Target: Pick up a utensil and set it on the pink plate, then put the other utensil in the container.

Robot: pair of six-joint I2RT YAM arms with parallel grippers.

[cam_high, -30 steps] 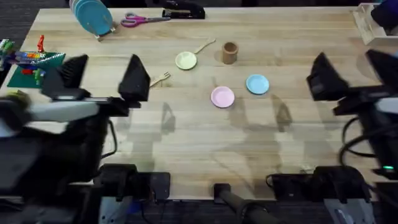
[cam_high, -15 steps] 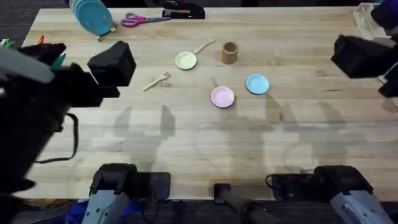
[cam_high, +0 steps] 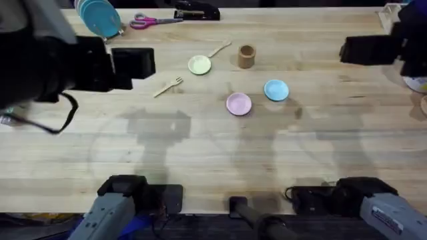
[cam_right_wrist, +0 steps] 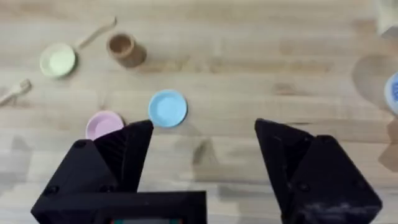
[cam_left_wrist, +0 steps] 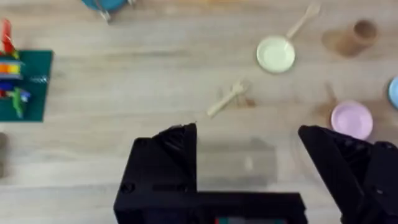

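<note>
Small pale wooden fork (cam_left_wrist: pixel 228 99) lies flat on the bench (cam_high: pixel 200 153), ahead of the released left claw (cam_left_wrist: pixel 249 165), untouched. Right claw (cam_right_wrist: pixel 202 162) also released, above the right side of the bench; open wood surrounds the fork.

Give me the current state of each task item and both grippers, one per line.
Fork: flat on the table, not picked up.
Spoon: on the table, handle end at the yellow plate.
Pink plate: empty.
Cup: upright, nothing sticking out.
Blue plate: empty.
Left gripper: open, holding nothing.
Right gripper: open, holding nothing.
</note>
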